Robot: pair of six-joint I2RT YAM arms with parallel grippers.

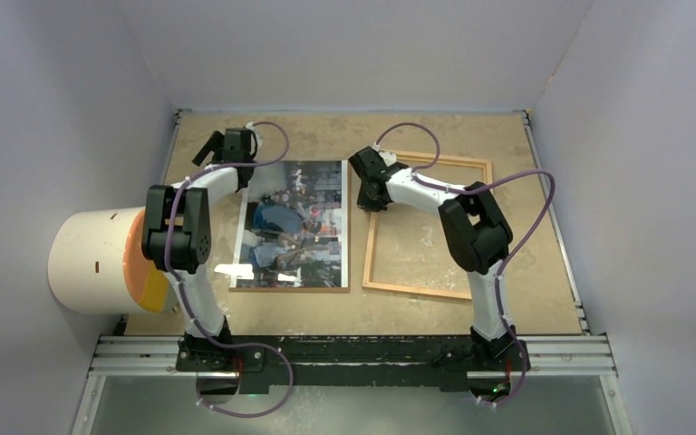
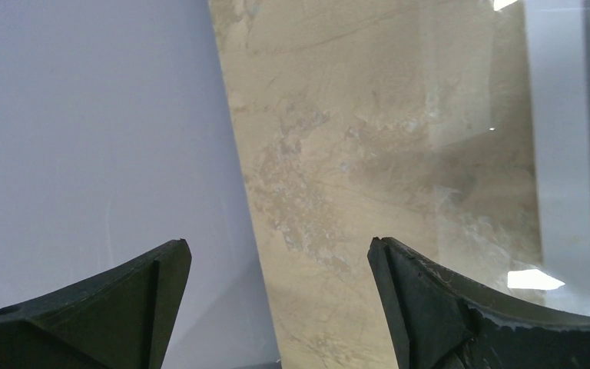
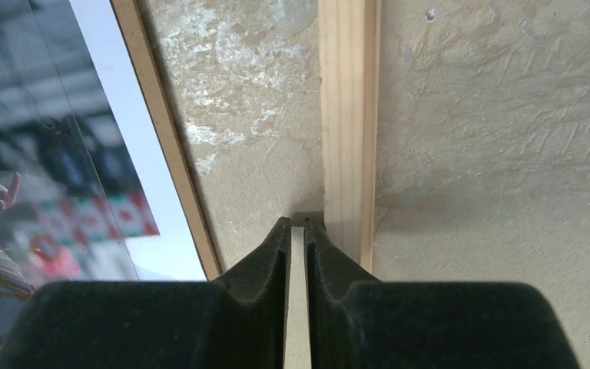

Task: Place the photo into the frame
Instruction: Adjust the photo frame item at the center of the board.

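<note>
The photo (image 1: 294, 222) lies face up left of centre on a brown backing board (image 1: 290, 289), with glare on its lower left. A clear sheet edge crosses the photo (image 3: 46, 154) in the right wrist view. The light-wood frame (image 1: 369, 263) lies flat to the right, and the table shows through it. My right gripper (image 1: 369, 198) is at the upper end of the frame's left rail (image 3: 347, 115). Its jaws (image 3: 298, 227) are closed on a thin pale strip at that rail's edge. My left gripper (image 1: 216, 145) hovers by the photo's far left corner, open (image 2: 279, 254) and holding nothing.
A white cylinder with an orange face (image 1: 91, 258) stands off the table's left edge beside the left arm. Lavender walls (image 2: 84, 115) enclose the back and both sides. A metal rail (image 1: 353, 349) carries both arm bases at the near edge.
</note>
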